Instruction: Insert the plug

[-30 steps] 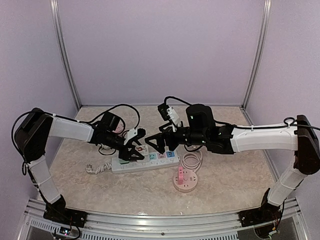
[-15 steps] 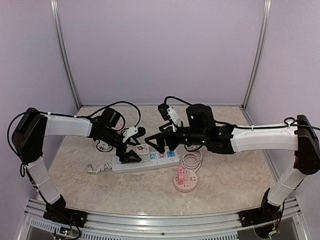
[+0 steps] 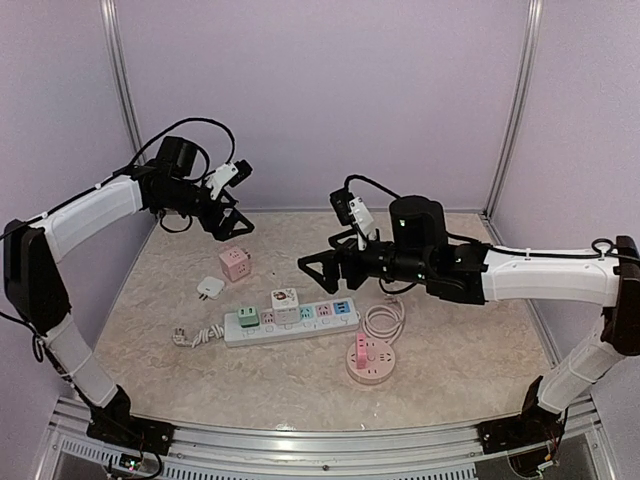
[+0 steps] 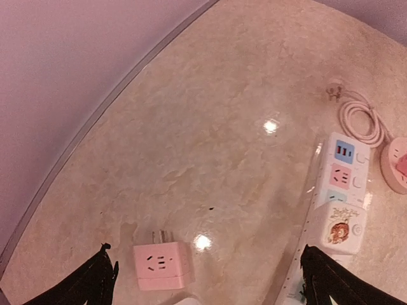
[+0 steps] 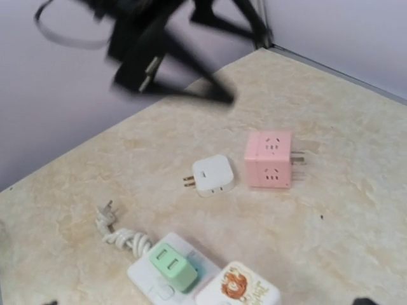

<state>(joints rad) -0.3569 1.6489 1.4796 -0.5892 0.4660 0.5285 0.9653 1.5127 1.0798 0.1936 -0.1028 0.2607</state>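
Both arms reach inward, left gripper (image 3: 233,203) held about level with right gripper (image 3: 317,271), jaws spread wide.

We see a long white power strip (image 3: 300,330) lying flat, mid-scene, running left to right with its sockets facing up. A small green plug (image 3: 247,318) sits seated in the strip's left end. A white cube (image 3: 285,301) with an orange print stands plugged in just right of it. Beyond the strip's left end, a white plug (image 3: 209,288) and a pink cube adapter (image 3: 236,262) lie loose, prongs pointing sideways.
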